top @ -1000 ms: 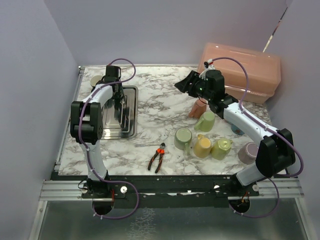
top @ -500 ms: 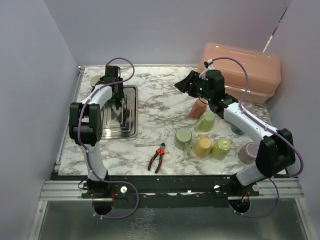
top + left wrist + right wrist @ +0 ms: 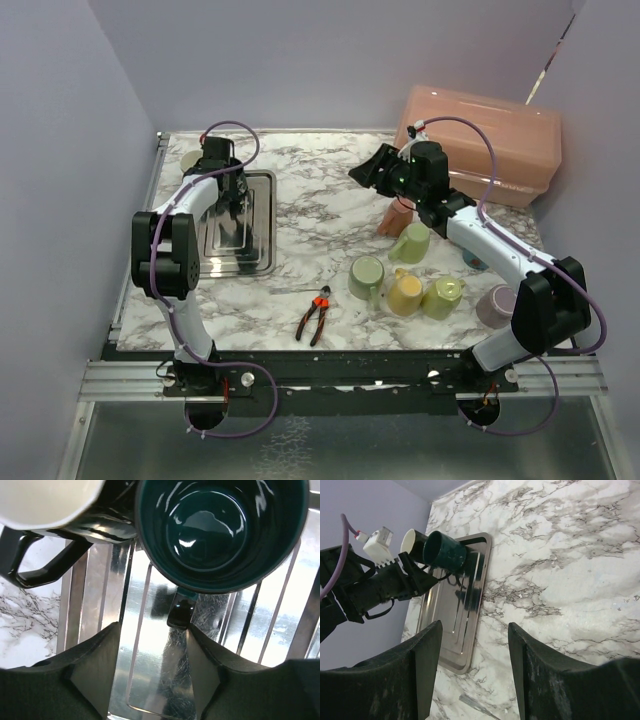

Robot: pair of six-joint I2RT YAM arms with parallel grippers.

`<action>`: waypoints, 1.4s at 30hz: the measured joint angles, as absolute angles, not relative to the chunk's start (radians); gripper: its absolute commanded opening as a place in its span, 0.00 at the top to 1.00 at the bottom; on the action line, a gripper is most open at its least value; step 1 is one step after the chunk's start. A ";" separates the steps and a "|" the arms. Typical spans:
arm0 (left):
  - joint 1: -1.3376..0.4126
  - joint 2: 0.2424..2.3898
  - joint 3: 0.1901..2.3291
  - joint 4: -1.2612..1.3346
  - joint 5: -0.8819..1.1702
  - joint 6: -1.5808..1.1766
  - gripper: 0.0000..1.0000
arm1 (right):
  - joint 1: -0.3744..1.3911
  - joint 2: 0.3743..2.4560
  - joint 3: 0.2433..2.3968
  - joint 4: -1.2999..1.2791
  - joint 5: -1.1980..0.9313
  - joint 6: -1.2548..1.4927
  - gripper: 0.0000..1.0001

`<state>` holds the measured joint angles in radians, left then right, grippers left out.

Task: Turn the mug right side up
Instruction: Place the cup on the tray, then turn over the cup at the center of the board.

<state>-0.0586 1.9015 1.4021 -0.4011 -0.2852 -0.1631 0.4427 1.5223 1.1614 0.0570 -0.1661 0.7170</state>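
Both open, empty: left tool (image 3: 153, 647), right tool (image 3: 475, 630); teal mug (image 3: 215, 530) interior seen from both wrists

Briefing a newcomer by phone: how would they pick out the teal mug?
On the marble table's left side lies a ribbed steel tray. Toward its far end stands a glossy dark teal mug, teal inside too, unlike the white-lined black mug beside it.

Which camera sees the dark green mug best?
The left wrist view: the glossy dark teal ceramic mug fills the upper right of the picture, open side toward the camera. The right wrist view shows it small and far; from the top, the left arm hides it.
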 measured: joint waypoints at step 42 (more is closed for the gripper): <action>-0.014 1.956 1.520 -0.441 -0.442 -0.274 0.31 | 0.443 1.490 1.166 -0.049 -0.138 0.673 0.40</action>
<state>-0.0143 1.9564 1.5200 -0.4412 -0.4423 -0.2745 0.4431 1.4902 1.1660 -0.0490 -0.1383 0.6735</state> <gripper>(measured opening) 0.640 0.597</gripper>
